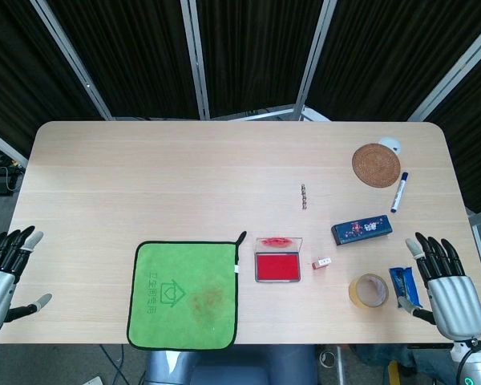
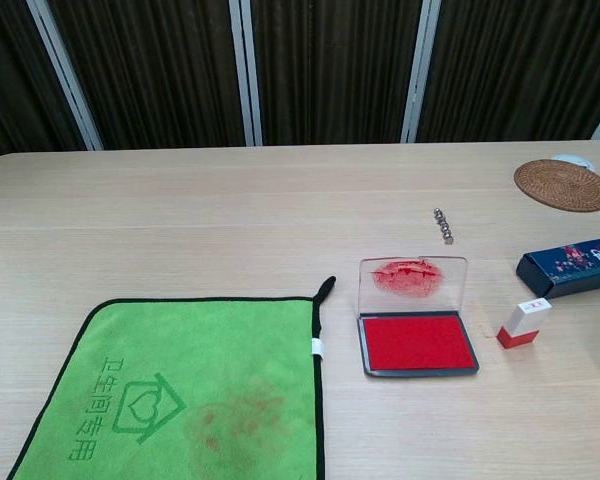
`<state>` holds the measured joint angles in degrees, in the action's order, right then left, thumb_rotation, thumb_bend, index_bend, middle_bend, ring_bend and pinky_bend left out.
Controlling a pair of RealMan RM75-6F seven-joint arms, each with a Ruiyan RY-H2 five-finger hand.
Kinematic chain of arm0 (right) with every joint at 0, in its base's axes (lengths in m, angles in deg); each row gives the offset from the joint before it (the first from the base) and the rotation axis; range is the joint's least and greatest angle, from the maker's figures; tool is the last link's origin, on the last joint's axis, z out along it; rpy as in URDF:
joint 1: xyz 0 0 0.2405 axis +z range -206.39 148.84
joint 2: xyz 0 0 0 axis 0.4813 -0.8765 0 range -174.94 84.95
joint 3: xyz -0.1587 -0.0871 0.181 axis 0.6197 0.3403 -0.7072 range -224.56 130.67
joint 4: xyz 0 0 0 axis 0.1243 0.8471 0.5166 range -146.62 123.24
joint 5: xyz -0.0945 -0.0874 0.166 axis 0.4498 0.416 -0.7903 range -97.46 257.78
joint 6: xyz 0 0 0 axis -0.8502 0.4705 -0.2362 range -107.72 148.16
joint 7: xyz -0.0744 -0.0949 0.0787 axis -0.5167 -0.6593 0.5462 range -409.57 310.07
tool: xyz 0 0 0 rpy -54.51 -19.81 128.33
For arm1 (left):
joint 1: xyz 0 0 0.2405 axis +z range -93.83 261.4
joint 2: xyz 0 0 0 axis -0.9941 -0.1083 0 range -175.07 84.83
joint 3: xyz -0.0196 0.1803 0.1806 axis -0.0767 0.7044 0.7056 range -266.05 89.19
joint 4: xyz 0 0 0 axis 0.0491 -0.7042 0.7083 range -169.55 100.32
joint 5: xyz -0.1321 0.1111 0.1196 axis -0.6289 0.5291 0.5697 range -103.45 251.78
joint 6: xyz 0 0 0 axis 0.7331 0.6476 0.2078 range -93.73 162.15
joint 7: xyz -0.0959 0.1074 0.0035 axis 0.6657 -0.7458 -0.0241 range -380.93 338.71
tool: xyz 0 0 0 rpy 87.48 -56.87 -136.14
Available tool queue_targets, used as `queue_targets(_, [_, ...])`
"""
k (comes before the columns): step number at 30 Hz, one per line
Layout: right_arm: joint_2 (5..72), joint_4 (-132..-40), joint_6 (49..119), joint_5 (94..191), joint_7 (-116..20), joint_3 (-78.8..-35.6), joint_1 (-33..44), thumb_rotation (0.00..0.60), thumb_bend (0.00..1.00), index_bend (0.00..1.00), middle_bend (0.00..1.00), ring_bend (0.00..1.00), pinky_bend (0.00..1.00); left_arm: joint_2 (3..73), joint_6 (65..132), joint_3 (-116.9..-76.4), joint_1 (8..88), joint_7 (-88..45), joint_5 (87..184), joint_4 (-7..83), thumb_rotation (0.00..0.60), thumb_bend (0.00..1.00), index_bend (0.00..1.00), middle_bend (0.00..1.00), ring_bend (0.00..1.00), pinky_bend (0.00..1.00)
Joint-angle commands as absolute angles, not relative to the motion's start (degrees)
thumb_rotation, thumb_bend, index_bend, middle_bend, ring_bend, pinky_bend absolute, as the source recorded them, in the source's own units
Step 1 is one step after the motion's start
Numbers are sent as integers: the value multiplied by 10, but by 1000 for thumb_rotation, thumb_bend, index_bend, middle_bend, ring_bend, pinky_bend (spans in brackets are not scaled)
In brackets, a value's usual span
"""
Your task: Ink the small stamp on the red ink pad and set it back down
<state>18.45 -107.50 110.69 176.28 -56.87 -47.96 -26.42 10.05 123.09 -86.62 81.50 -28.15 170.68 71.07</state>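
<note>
Head view has both of mine idle: left hand (image 1: 4,277) off the tabletop's (image 1: 184,176) left edge, fingers spread, holding nothing; right hand (image 1: 447,287) at the right edge, fingers apart and empty too. Small stamp (image 1: 321,262) stands upright just right of the red ink pad (image 1: 277,267), lid (image 2: 413,282) up, smeared red. Green cloth (image 1: 184,294) sits left of the pad. Tape roll (image 1: 368,290) sits by my right hand.
</note>
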Motion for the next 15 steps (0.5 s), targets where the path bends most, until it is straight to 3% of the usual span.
queue_targets(1, [185,-1075,1104,1763,-569,-478,-263,600,0,0,0,0,0,101,1229,-867,814,-282,1704,711,600,0,0,0,0,0])
queue_targets(7, [188,-1072,1091,1763,-571,-475,-259,600,0,0,0,0,14,101,1227,-868,814,-283,1701,712,600,0,0,0,0,0])
queue_targets(8, [188,-1071,1086,1763,-571,-473,-257,600,0,0,0,12,73,101,1228,-868,814,-283,1701,712,600,0,0,0,0,0])
queue_targets(9, [188,-1070,1083,1763,-571,-473,-255,600,0,0,0,82,218,101,1227,-868,814,-284,1700,712,600,0,0,0,0,0])
queue_targets(10, [191,-1067,1077,1763,-570,-474,-251,600,0,0,0,187,401,101,1226,-869,813,-284,1698,712,600,0,0,0,0,0])
queue_targets(12, [196,-1057,1070,1766,-567,-479,-241,600,0,0,0,389,630,102,1223,-871,812,-286,1693,712,600,0,0,0,0,0])
queue_targets(15, [214,-1023,1024,1765,-551,-490,-205,600,0,0,0,580,754,107,1210,-879,805,-292,1672,711,600,0,0,0,0,0])
